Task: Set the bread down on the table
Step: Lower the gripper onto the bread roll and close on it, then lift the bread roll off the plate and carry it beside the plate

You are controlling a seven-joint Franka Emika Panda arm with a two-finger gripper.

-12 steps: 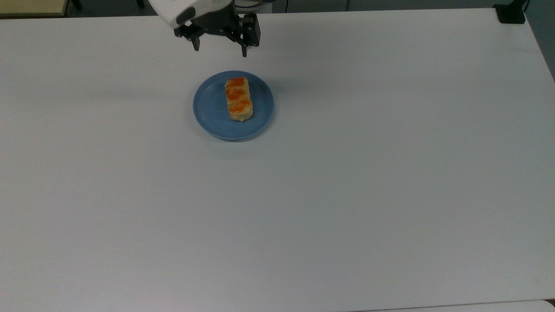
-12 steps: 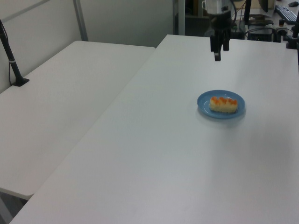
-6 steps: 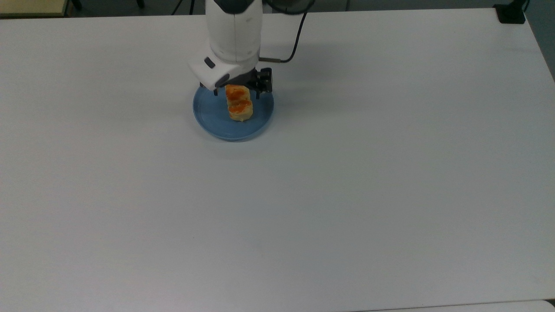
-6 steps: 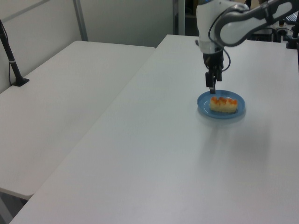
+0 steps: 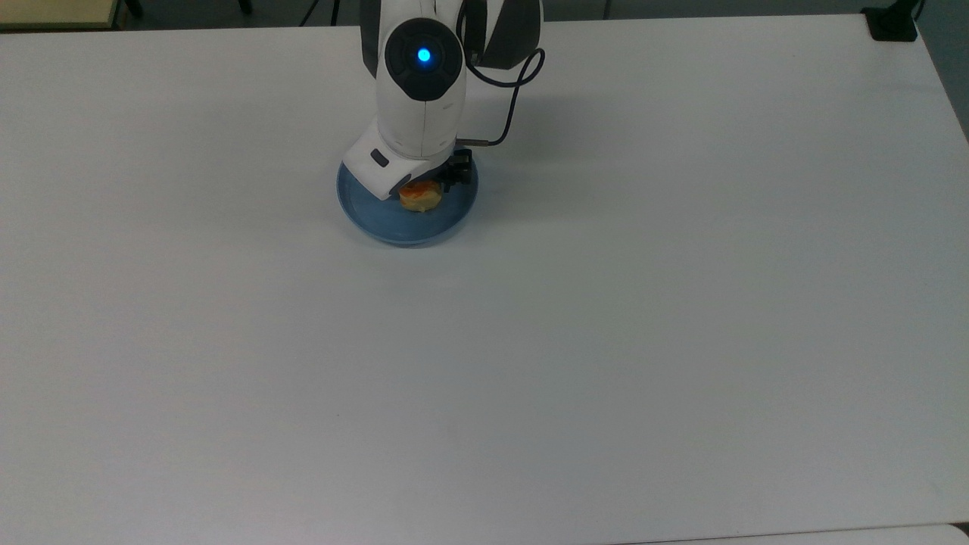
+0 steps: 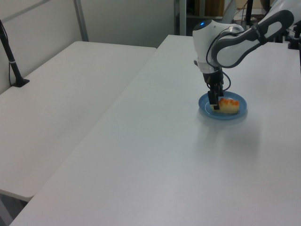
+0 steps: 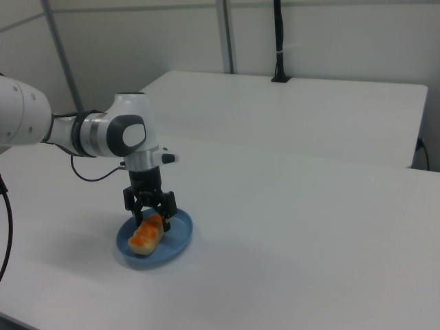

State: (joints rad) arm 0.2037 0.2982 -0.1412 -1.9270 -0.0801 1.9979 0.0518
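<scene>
Oblong tan bread (image 7: 146, 235), orange-glazed bumps, lying on round blue plate (image 7: 176, 240) on matte white table (image 5: 606, 303). Long axis up-down in top view. Gripper (image 7: 151, 216) straddling far end, jaws apart.

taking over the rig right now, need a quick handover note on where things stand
Tool: open, lowered over the bread, one finger on each long side, toward the end under the arm.
Bread: lying on the blue plate, not lifted.
Table: bare white surface all around the plate.
Done: tool in place for the grasp.
Left: close on the bread, lift it off the plate, set it on the table, let go.
</scene>
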